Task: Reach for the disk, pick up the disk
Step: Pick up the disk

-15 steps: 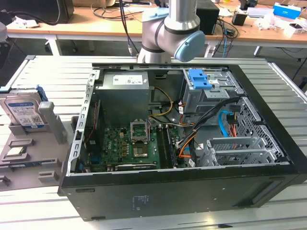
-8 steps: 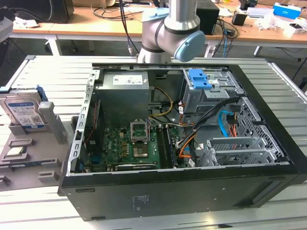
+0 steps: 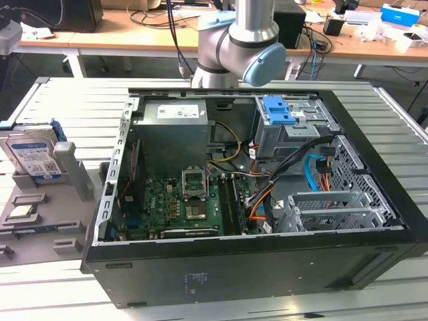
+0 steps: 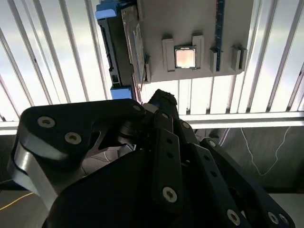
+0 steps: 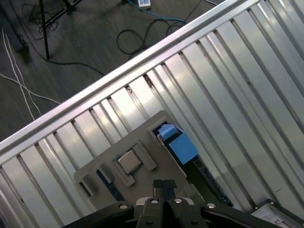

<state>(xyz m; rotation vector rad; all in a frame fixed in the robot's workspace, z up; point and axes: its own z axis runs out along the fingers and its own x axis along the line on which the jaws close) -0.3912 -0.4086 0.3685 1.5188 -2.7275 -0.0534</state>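
Silver, blue-railed, one disk point(image 3: 32, 158) stands in one holder point(image 3: 67, 227); one hand point(image 5: 164, 189), closed, empty.

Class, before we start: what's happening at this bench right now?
A robot arm works at a slatted metal table holding an open computer case. Its gripper, fingers shut and empty, hangs above a grey holder where the disk stands on edge beside a small processor chip. The disk has not been gripped yet.
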